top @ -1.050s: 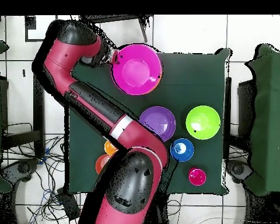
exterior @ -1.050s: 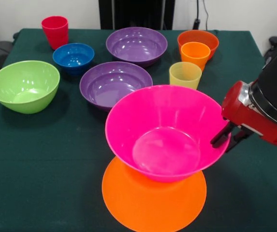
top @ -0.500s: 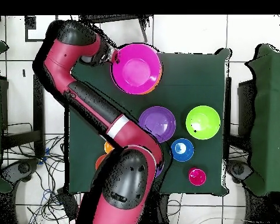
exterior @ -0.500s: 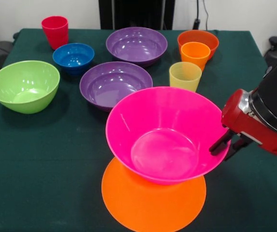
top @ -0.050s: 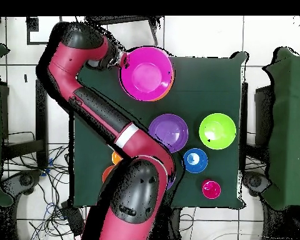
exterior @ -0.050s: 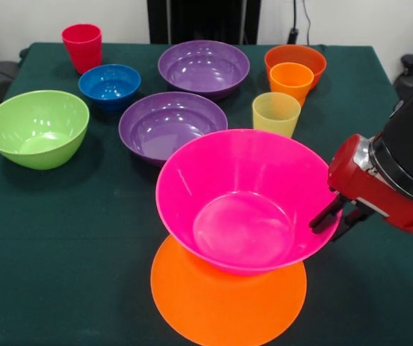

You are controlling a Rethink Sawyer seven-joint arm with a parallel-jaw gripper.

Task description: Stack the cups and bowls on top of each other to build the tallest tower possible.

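A large pink bowl (exterior @ -0.050s: 242, 209) hangs tilted just over the wide orange plate (exterior @ -0.050s: 220, 306) at the near edge of the table. I cannot tell whether the two touch. My gripper (exterior @ -0.050s: 327, 220) is shut on the pink bowl's right rim. In the overhead view the pink bowl (top @ -0.050s: 146, 72) covers nearly all of the orange plate, with the gripper (top @ -0.050s: 122, 62) at its left rim. Two purple bowls (exterior @ -0.050s: 171, 124) (exterior @ -0.050s: 203, 67), a lime green bowl (exterior @ -0.050s: 37, 128), a blue bowl (exterior @ -0.050s: 109, 84), a red cup (exterior @ -0.050s: 82, 47) and a yellow cup (exterior @ -0.050s: 276, 112) stand apart behind.
An orange-yellow cup (exterior @ -0.050s: 291, 81) stands just in front of the small red-orange bowl (exterior @ -0.050s: 298, 58) at the far right. The dark green tablecloth (exterior @ -0.050s: 62, 238) covers the table. My red arm (top @ -0.050s: 96, 112) crosses the table's left side in the overhead view.
The gripper and the pink bowl have sunk slightly and shifted a little left over the orange plate. Everything else has stayed in place.
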